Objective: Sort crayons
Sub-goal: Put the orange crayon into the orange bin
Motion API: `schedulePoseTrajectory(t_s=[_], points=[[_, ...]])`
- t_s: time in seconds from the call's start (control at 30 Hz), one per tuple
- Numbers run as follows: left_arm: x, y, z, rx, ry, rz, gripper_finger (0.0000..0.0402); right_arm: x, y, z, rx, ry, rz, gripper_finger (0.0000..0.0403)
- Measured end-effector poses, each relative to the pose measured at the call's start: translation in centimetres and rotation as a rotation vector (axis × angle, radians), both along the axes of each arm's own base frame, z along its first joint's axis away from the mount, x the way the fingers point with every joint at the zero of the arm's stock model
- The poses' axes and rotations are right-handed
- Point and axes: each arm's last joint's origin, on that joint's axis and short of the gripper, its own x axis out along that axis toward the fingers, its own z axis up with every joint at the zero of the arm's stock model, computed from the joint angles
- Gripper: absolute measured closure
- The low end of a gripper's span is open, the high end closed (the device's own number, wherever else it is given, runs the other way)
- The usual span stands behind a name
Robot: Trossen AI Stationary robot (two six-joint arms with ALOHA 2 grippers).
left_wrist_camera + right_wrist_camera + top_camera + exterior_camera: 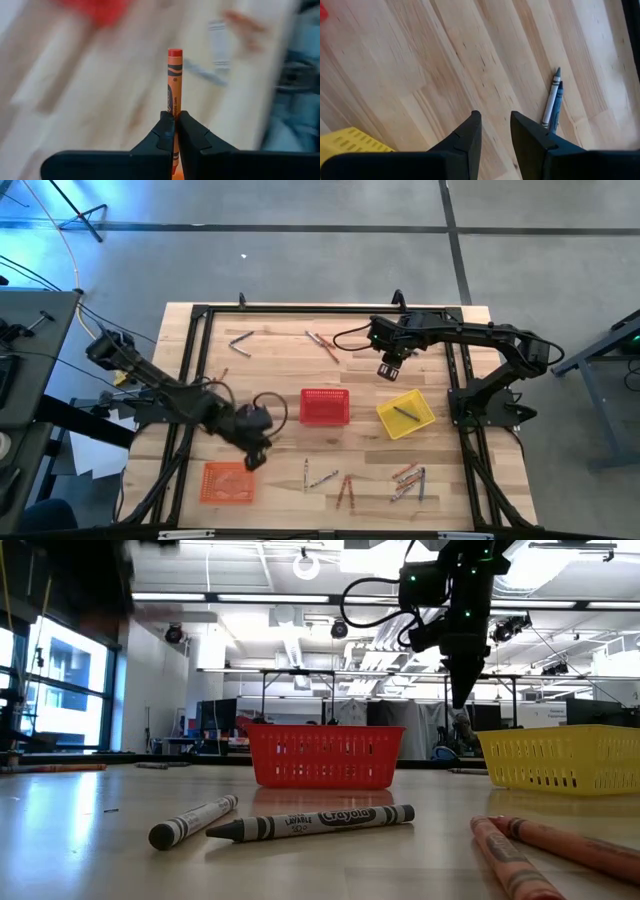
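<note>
Wooden boards make up the big table (300, 370) we see from above. Three baskets sit on it: a red basket (325, 407) in the middle, a yellow basket (406, 414) to its right with a grey crayon inside, and an orange basket (227, 482) near the front left. The left gripper (255, 455) is in the air behind and to the right of the orange basket. Only its wrist view lets us see its fingers pinched tight on an orange crayon (174, 82). The right gripper (495, 131) hangs over bare wood behind the yellow basket, fingers a little apart and holding nothing. More crayons (408, 480) lie loose along the front.
</note>
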Motion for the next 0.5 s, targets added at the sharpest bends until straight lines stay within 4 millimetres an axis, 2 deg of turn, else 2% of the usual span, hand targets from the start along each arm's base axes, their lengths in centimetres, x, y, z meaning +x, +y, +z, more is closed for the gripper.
schedulePoseTrajectory(t_s=[0.07,0.17,0.3,0.4,0.5], points=[[-0.2,-1.7,0.9,-0.023,-0.059,-0.047,0.0401,0.0,0.0,0.0,0.000,0.000,0.000,0.0306],[-1.3,-3.6,0.9,-0.049,-0.044,-0.021,0.0401,0.0,0.0,0.0,-0.001,-0.003,-0.002,0.0306],[-3.6,-5.4,0.2,-0.153,0.093,0.082,0.0401,0.0,0.0,0.0,0.000,-0.004,-0.009,0.0306],[-5.4,-6.1,-0.5,-0.151,0.198,0.163,0.0401,0.0,0.0,0.0,0.003,-0.006,-0.025,0.0306],[-6.2,-7.0,-0.9,-0.193,0.260,0.216,0.0401,0.0,0.0,0.0,0.004,-0.007,-0.036,0.0306]])
